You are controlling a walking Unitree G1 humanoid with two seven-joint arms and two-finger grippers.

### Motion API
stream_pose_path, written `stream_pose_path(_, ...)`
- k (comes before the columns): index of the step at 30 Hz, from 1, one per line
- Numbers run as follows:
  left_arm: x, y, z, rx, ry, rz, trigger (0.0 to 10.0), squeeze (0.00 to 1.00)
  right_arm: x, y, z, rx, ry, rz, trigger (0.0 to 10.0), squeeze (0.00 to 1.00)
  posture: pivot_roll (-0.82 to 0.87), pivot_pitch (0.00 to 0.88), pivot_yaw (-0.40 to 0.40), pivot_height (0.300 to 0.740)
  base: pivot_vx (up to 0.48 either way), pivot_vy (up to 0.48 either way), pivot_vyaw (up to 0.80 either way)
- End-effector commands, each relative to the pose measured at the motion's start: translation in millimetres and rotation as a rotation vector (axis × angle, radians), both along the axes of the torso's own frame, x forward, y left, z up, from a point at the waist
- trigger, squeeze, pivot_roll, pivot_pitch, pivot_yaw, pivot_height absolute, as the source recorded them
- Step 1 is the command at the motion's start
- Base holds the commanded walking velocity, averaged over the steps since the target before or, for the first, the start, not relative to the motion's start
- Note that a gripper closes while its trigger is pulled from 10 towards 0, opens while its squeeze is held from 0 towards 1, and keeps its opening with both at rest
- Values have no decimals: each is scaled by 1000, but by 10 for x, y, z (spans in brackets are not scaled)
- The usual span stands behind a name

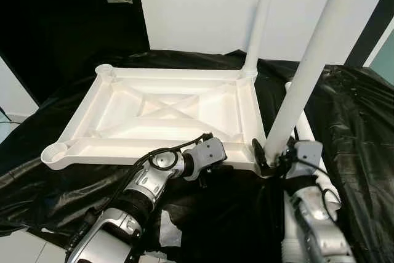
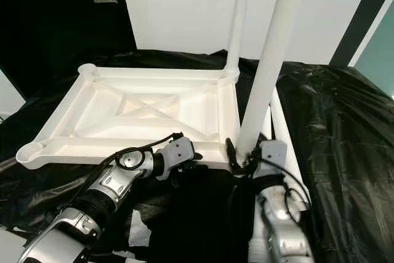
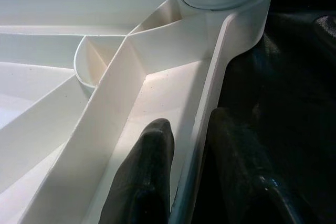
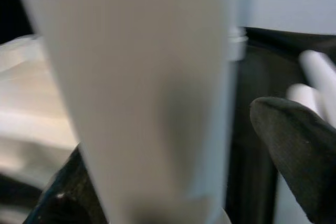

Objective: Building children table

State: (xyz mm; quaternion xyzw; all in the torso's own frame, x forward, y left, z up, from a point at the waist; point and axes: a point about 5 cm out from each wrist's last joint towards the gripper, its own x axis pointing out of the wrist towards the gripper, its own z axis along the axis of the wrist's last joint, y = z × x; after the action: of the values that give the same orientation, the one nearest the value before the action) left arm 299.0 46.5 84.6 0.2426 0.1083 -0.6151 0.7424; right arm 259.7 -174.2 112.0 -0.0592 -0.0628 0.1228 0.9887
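Now left gripper (image 3: 181,182) pinches tabletop (image 1: 154,112) near rim w/ black cloth (image 1: 351,127) beside; right gripper (image 1: 275,159) open around leg (image 1: 308,72).

white tabletop (image 1: 166,112) upside down on black sheet | two legs (image 1: 308,66) upright in right corners

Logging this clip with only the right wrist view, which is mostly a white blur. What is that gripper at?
Observer: The right gripper is at the bottom of a white table leg, at the near right corner of the upturned tabletop.
Operator: Is the leg upright?
Observer: Yes, it stands upright. The far right leg stands upright in its socket.
Operator: And the other arm?
Observer: The left gripper grips the tabletop's near rim, one finger inside, one outside.
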Motion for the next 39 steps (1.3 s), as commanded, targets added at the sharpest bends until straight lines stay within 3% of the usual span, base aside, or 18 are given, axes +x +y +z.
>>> stream_pose_path(1, -216, 75, -413, 125, 164, -19, 10000, 0, 11, -33, -26, -4, 34, 74, 10000, 0, -1, 0, -14, 740, 0, 0, 0)
stream_pose_path(11, -210, 99, -414, 130, 161, -16, 10000, 0, 38, -245, 16, -132, 134, 352, 10000, 0, 5, 0, -16, 740, 0, 0, 0)
stream_pose_path(12, -209, 102, -414, 130, 160, -15, 10000, 0, 34, -259, 11, -147, 147, 385, 9137, 0, 6, 0, -16, 740, 0, 0, 0)
stream_pose_path(13, -209, 102, -414, 130, 160, -15, 10000, 0, 34, -259, 11, -147, 147, 385, 9137, 0, 6, 0, -16, 740, 0, 0, 0)
stream_pose_path(14, -209, 103, -415, 130, 160, -14, 10000, 0, 29, -269, 13, -151, 155, 414, 863, 0, 7, 0, -18, 740, 0, 0, 0)
stream_pose_path(15, -210, 100, -416, 130, 161, -14, 10000, 0, 27, -287, 12, -156, 165, 444, 0, 0, 7, 0, -18, 740, 0, 0, 0)
stream_pose_path(22, -210, 102, -416, 128, 161, -15, 10000, 0, 48, -345, 0, -152, 192, 475, 0, 0, 10, 0, -18, 740, 0, 0, 0)
stream_pose_path(23, -211, 106, -416, 129, 161, -14, 10000, 0, 51, -354, -7, -139, 200, 469, 0, 0, 11, 0, -19, 740, 0, 0, 0)
stream_pose_path(24, -215, 109, -419, 129, 162, -14, 10000, 0, 44, -351, -14, -61, 216, 451, 0, 0, 12, 0, -17, 740, 0, 0, 0)
stream_pose_path(26, -225, 113, -424, 129, 164, -15, 10000, 0, -23, -297, -52, 25, 243, 452, 0, 0, 14, 0, -18, 740, 0, 0, 0)
stream_pose_path(31, -229, 124, -429, 131, 166, -15, 10000, 0, -223, -109, -183, 74, 254, 448, 0, 0, 15, 0, -17, 740, 0, 0, 0)
stream_pose_path(33, -225, 126, -427, 131, 166, -13, 10000, 0, -292, 2, -230, 101, 198, 290, 0, 0, 16, 0, -16, 740, 0, 0, 0)
stream_pose_path(34, -225, 126, -427, 131, 166, -13, 10000, 0, -292, 2, -230, 101, 198, 290, 0, 0, 16, 0, -16, 740, 0, 0, 0)
stream_pose_path(35, -223, 126, -425, 130, 165, -13, 10000, 0, -299, 19, -231, 110, 171, 211, 0, 0, 16, 0, -15, 740, 0, 0, 0)
stream_pose_path(38, -227, 126, -426, 134, 167, -22, 10000, 0, -289, -54, -239, 138, 107, -103, 0, 0, 5, 0, -4, 740, 0, 0, 0)
stream_pose_path(39, -227, 126, -426, 134, 167, -22, 10000, 0, -289, -54, -239, 138, 107, -103, 0, 0, 5, 0, -4, 740, 0, 0, 0)
